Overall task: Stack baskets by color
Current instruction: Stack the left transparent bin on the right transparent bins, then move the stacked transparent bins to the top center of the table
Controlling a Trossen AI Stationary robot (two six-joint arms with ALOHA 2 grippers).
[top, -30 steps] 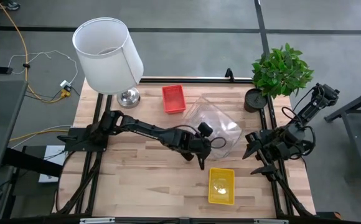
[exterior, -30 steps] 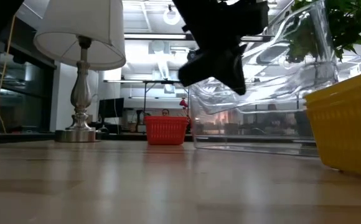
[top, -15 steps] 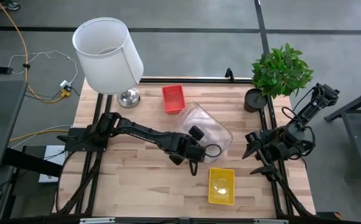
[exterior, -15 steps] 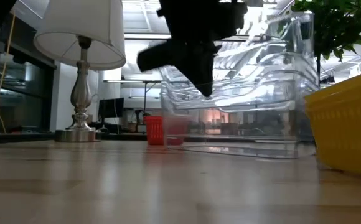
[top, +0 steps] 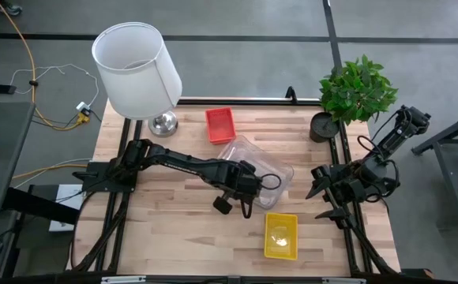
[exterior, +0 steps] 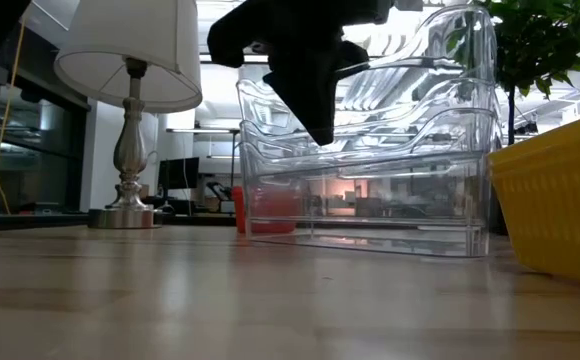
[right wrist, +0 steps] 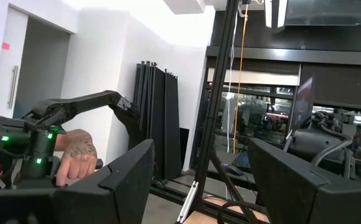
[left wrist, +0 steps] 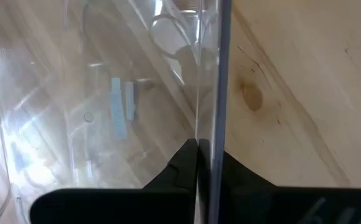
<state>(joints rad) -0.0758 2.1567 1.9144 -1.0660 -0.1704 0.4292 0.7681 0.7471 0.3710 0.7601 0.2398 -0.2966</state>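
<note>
A clear bin [top: 262,164], which in the low view looks like several nested ones [exterior: 370,170], stands level at mid-table with its open side up. My left gripper [top: 246,199] is shut on its near wall, fingers pointing steeply down. A red basket [top: 219,125] rests on its base at the far side, beside the lamp. A yellow basket [top: 281,234] rests on its base near the front edge. My right gripper [top: 324,193] waits open at the table's right edge, raised and touching nothing. My left gripper pinches the clear bin's upper wall edge [left wrist: 220,124] on the bin's near side, one finger inside [left wrist: 183,163] and one outside. The fingers come from above, slanting slightly. The bin is upright and level; I cannot tell whether its bottom [exterior: 370,245] rests on the table.
A lamp [top: 138,71] stands at the far left corner and a potted plant [top: 354,91] at the far right. Bare wood lies at the near left [top: 158,229]. A person's hand [right wrist: 75,158] shows in the room beyond the table.
My left gripper has tipped from a slant to pointing steeply down, rolled, and drawn toward the table's left and near side, staying shut. The clear bin, tilted up a second ago, has swung down to level and shifted left with it.
</note>
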